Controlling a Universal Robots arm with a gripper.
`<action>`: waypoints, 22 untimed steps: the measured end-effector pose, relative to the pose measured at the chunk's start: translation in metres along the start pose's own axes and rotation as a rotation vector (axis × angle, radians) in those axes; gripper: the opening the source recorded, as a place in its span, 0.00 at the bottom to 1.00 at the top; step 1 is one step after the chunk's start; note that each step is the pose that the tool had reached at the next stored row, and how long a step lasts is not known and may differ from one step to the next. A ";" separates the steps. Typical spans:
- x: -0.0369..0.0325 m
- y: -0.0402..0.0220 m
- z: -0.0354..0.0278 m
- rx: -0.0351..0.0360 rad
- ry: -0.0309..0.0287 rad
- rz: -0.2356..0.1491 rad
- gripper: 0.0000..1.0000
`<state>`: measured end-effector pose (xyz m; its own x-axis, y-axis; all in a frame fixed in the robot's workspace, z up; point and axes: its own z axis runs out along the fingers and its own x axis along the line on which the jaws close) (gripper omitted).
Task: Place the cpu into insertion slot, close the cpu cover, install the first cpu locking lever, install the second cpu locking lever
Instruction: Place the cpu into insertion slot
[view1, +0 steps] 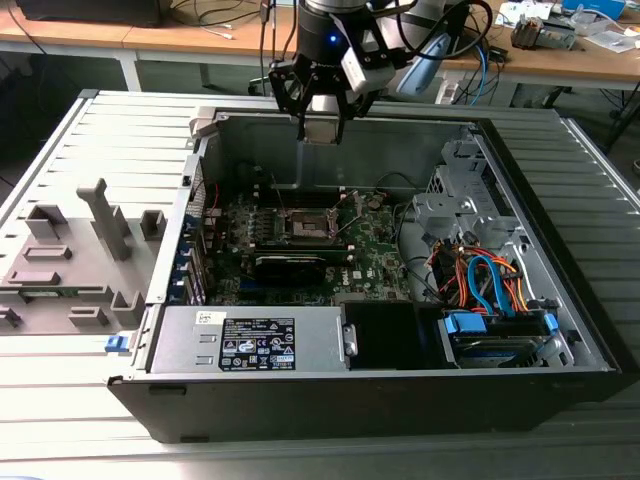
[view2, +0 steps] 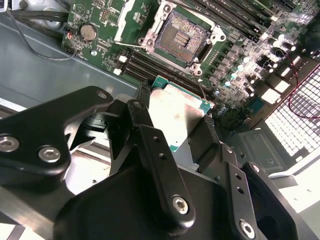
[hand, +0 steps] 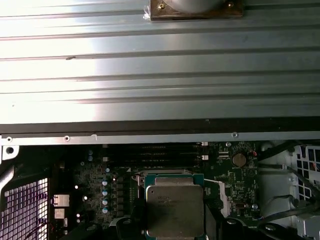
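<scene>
The cpu (hand: 175, 210), its pale metal lid edged in green, was held between the dark fingers (hand: 214, 226) of the gripper (hand: 175, 222), poised over a green motherboard (hand: 100, 170). A coin-cell battery (hand: 239, 160) sat on the board near black memory slots (hand: 155, 152). A ribbed grey metal panel (hand: 160, 75) stretched beyond the board, while a perforated grille (hand: 22, 210) bordered the side away from the battery.

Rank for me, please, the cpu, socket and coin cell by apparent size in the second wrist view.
Largest: socket and cpu, alike; the cpu is nearer the camera, so unranked.
Smallest: coin cell.
</scene>
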<state>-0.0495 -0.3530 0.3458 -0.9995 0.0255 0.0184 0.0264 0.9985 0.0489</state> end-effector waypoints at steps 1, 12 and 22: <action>0.0001 0.0000 0.0003 0.0002 -0.0001 0.000 0.55; 0.0006 -0.0002 0.0016 0.0060 -0.0002 0.000 0.55; 0.0007 -0.0003 0.0025 0.0068 -0.0002 0.000 0.55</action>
<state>-0.0503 -0.3532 0.3432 -0.9995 0.0257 0.0181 0.0264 0.9988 0.0421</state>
